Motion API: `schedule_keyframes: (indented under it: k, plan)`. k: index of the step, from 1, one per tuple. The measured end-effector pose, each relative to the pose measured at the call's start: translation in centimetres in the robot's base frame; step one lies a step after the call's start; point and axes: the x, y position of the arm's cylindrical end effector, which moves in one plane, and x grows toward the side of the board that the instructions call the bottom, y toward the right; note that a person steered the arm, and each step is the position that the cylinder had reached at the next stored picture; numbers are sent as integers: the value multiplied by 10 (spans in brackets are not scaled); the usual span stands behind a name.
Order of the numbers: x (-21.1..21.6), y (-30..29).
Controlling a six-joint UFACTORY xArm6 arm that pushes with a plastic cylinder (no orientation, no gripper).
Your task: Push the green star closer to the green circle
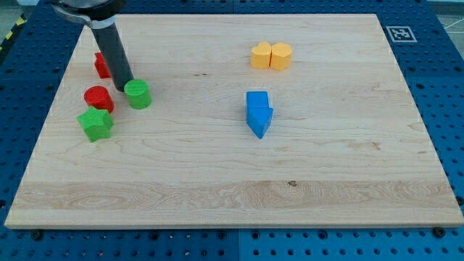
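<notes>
The green star [96, 124] lies near the view's left edge of the wooden board. The green circle [137, 94] sits up and to the right of it, a short gap apart. My tip [122, 88] rests on the board just left of the green circle, nearly touching it, and above the green star. A red round block [98, 98] lies between my tip and the green star, just above the star.
A red block [102, 65] is partly hidden behind the rod. Two yellow blocks [271, 56] sit side by side at the top centre. A blue arrow-shaped block [258, 113] lies mid-board. The board's left edge [45, 130] is near the star.
</notes>
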Motion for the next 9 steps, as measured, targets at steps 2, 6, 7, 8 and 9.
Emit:
schedule_keyframes:
  k: [2,6,7,8,9]
  plan:
    - [-9,-53]
    - [69,-118]
    - [69,-118]
    - [92,-94]
    - [105,-91]
